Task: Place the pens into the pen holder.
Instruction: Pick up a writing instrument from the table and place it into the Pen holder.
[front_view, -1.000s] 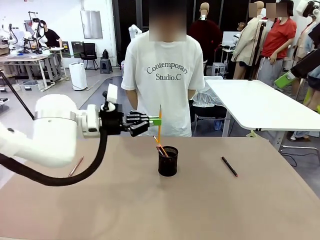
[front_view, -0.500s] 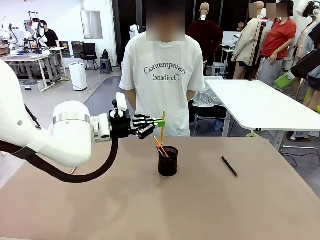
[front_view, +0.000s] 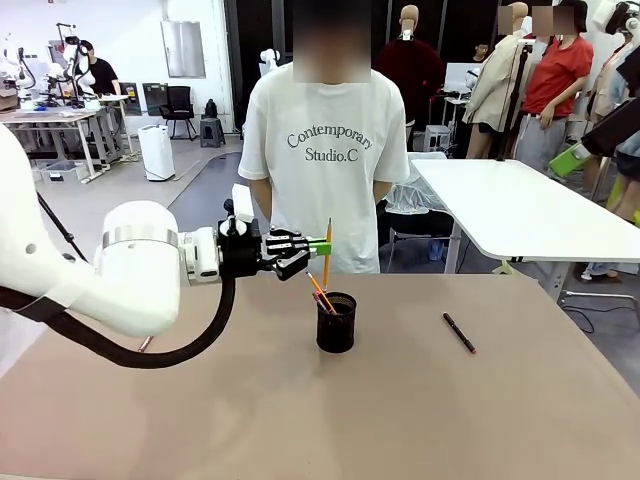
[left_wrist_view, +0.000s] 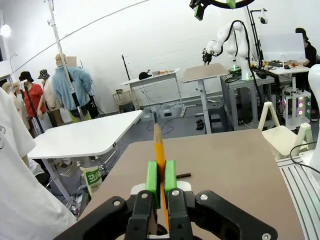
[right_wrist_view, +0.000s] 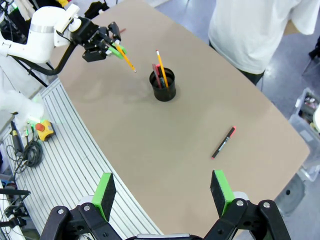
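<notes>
over the brown table (front_view: 250, 420), near the person (front_view: 325, 150), left claw (front_view: 318, 243) pinches the pencil (front_view: 328, 228); right claw (right_wrist_view: 163, 191) gapes.

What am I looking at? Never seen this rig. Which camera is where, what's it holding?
Two white robot arms share a table with a person standing at the far side. The front picture looks across the table from between the arms; the other two come from cameras on each wrist, looking along that arm's claw. The left claw is shut on a yellow-orange pencil, roughly upright near the black mesh pen holder, not yet in it. A second pencil and a reddish pen stand in the holder. A black pen lies on the table to the robot's right. The right claw hangs open high above the table, holding nothing.
</notes>
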